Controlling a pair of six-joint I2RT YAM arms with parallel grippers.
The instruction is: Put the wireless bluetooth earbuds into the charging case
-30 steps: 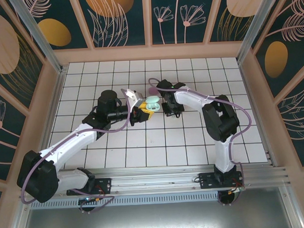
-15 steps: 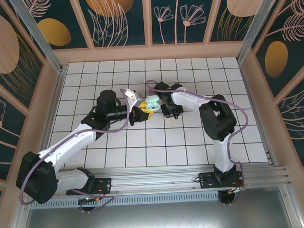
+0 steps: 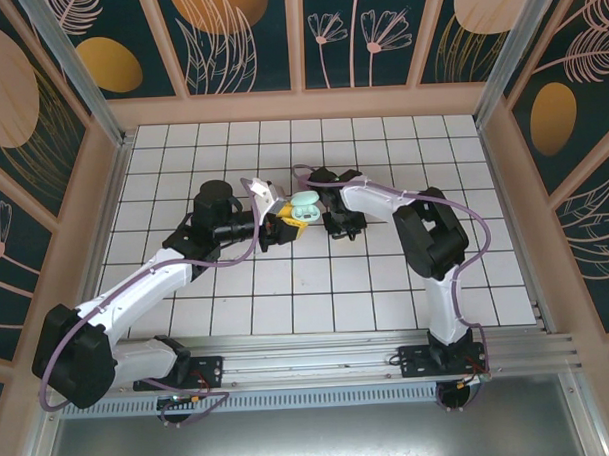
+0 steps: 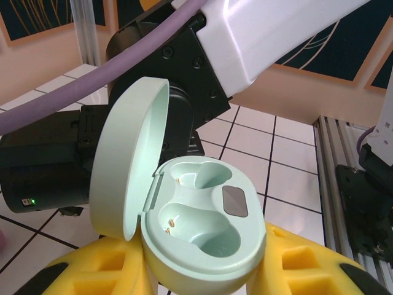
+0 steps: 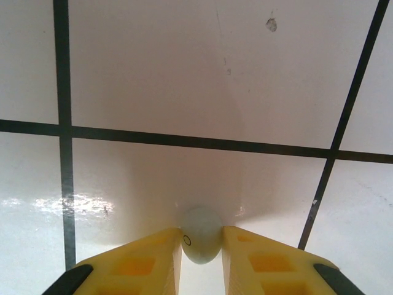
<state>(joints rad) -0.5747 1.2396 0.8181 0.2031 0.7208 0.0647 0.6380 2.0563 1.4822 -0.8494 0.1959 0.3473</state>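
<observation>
My right gripper pinches mint earbud just beside open charging case, itself clamped in left gripper; bud looks light, slippery, so I squeeze mid-body.

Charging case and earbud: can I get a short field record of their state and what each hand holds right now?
charging case: mint green, lid open, both wells empty
left hand: shut on the charging case
right hand: shut on an earbud, low over the tiled table
earbud: pale, rounded, not yet in the case
</observation>
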